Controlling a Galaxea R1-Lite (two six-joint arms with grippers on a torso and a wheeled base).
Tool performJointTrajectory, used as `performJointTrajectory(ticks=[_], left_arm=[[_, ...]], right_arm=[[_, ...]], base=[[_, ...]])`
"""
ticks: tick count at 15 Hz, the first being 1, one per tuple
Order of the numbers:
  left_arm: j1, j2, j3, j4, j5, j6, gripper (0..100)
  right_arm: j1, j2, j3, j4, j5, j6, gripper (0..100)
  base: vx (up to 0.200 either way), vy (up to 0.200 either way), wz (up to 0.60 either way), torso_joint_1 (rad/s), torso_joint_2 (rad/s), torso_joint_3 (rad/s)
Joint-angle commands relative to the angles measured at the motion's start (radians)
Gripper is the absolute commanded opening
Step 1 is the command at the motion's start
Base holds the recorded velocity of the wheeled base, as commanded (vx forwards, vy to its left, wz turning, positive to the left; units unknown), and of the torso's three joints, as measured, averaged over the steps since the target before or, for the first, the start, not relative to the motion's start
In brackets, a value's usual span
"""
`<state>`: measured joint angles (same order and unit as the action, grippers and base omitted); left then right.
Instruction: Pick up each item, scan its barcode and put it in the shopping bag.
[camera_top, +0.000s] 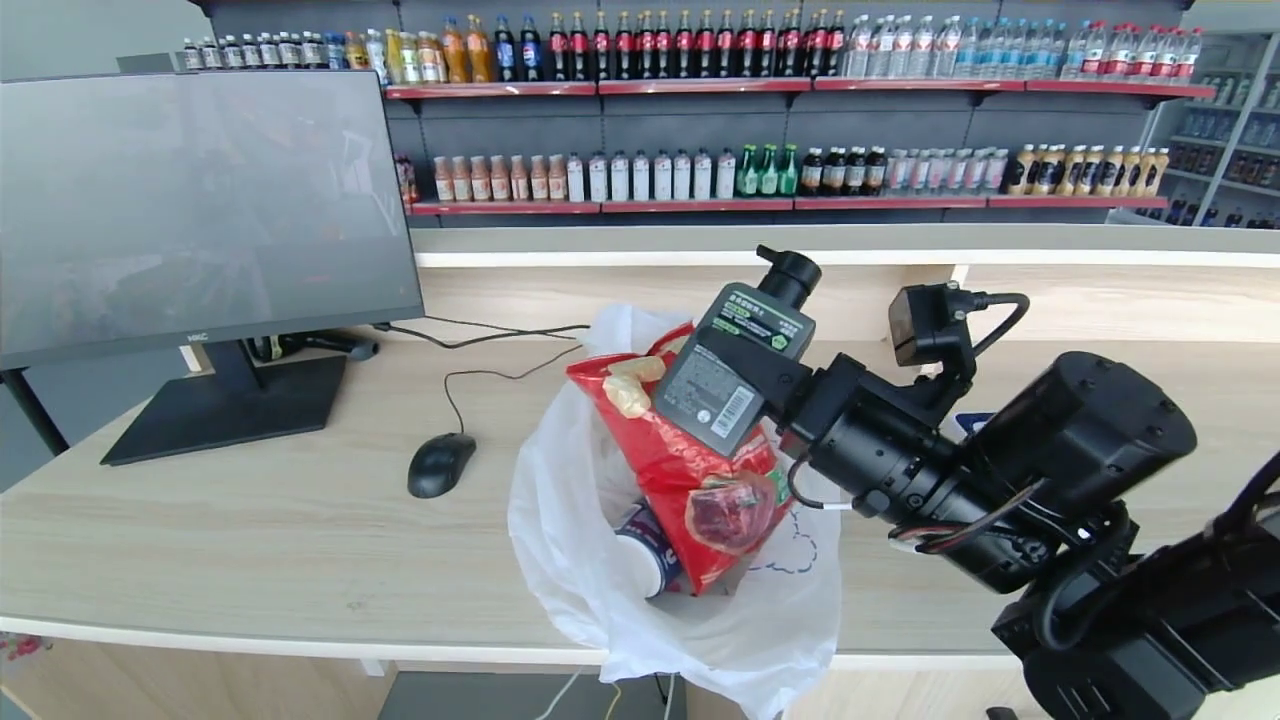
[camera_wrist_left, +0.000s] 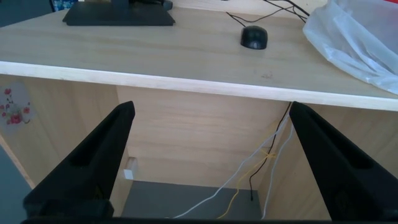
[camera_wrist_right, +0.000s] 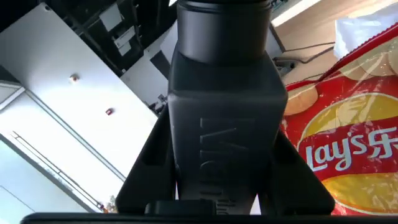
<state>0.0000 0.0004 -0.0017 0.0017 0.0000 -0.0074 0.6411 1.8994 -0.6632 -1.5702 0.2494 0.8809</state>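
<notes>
**A:** so where's the dark grey bottle (camera_top: 735, 365) at?

**B:** right gripper (camera_top: 772, 392) is clamped around its middle. It's tilted, black cap up, over the white shopping bag (camera_top: 560, 520) with the red chip bag (camera_top: 690, 470) poking out. Left gripper (camera_wrist_left: 211, 109) sits low by the counter (camera_top: 250, 530) edge, fingers wide apart.

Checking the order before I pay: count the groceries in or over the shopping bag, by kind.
grey bottle: 1
red chip bag: 1
white and blue cup: 1
Total: 3
</notes>
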Motion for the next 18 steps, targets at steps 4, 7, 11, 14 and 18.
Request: performJointTrajectory(ticks=[4,7,11,14,18], left_arm=[[0.000,0.000,0.000,0.000,0.000,-0.002,100],[0.000,0.000,0.000,0.000,0.000,-0.002,100],[0.000,0.000,0.000,0.000,0.000,0.000,100],[0.000,0.000,0.000,0.000,0.000,0.001,100],[0.000,0.000,0.000,0.000,0.000,0.000,100]], right_arm=[[-0.018,0.092,-0.016,-0.001,-0.001,0.038,0],[-0.011,0.104,-0.010,-0.001,-0.004,0.033,0],[-0.014,0.122,-0.010,-0.001,-0.005,0.035,0],[-0.015,0.129,0.001,-0.001,-0.007,0.035,0],[-0.026,0.158,0.025,-0.001,-0.009,0.026,0]], base=[[0.000,0.000,0.00,0.000,0.00,0.000],[0.000,0.000,0.00,0.000,0.00,0.000],[0.000,0.000,0.00,0.000,0.00,0.000],[0.000,0.000,0.00,0.000,0.00,0.000],[0.000,0.000,0.00,0.000,0.00,0.000]])
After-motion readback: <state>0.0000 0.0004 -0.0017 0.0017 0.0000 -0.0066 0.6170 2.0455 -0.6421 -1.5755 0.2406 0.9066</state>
